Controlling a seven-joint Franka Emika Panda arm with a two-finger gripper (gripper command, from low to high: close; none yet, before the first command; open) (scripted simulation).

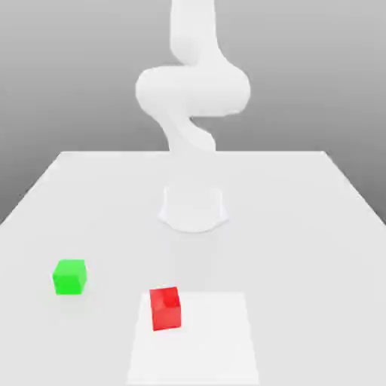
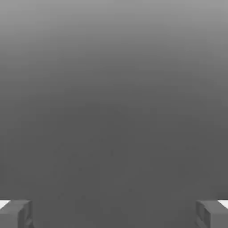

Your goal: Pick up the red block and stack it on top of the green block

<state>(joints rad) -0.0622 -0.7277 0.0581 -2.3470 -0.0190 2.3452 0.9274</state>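
Overall, the gripper's (image 2: 114, 214) jaws stand wide open with nothing between them. Away from the jaws sits the red block (image 1: 166, 309), slightly turned, with no clear long axis.

The red block (image 1: 166, 310) is bright red, the green block (image 1: 69, 277) vivid green.

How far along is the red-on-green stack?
Done: nothing visible yet; the red block sits on the white patch, the green block apart on the table. In hand: nothing, gripper open with a wide gap. Left: grasp red, lift, place on green, release.
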